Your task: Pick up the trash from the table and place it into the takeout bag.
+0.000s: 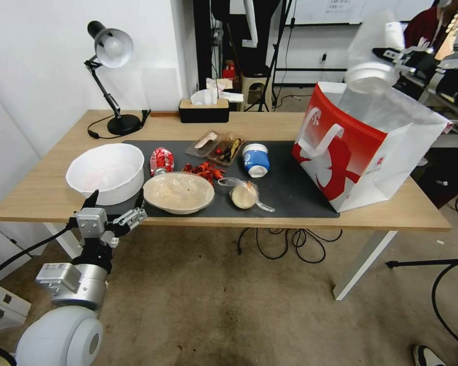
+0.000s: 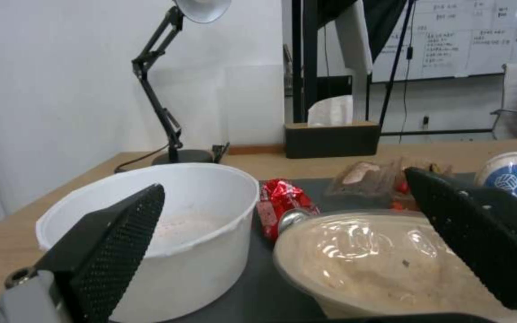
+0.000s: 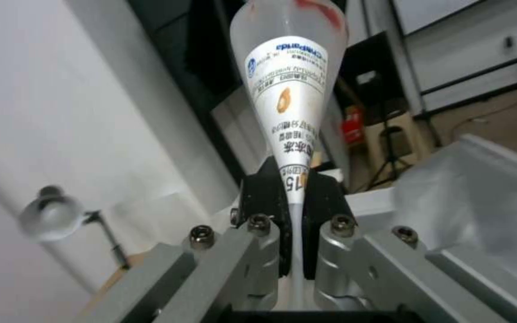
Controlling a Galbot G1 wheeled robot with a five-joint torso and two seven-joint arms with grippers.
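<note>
While the left arm waits low at the desk's near edge: two arms, two poses.
Left gripper (image 1: 116, 199): fingers spread apart, nothing held, between white plastic tub (image 1: 106, 172) and shallow beige bowl (image 1: 178, 191).
Right gripper (image 3: 294, 226): raised above red-and-white paper takeout bag (image 1: 364, 147), clamped on clear lidded cup (image 3: 290, 85), squashed flat.
Hard to see: bag's interior.

The head camera looks down from high up at the whole desk (image 1: 269, 127), the left wrist camera sits low and close behind the white bowl (image 2: 168, 224) both views share, and the right wrist camera looks up along its pincer (image 3: 294, 211).
</note>
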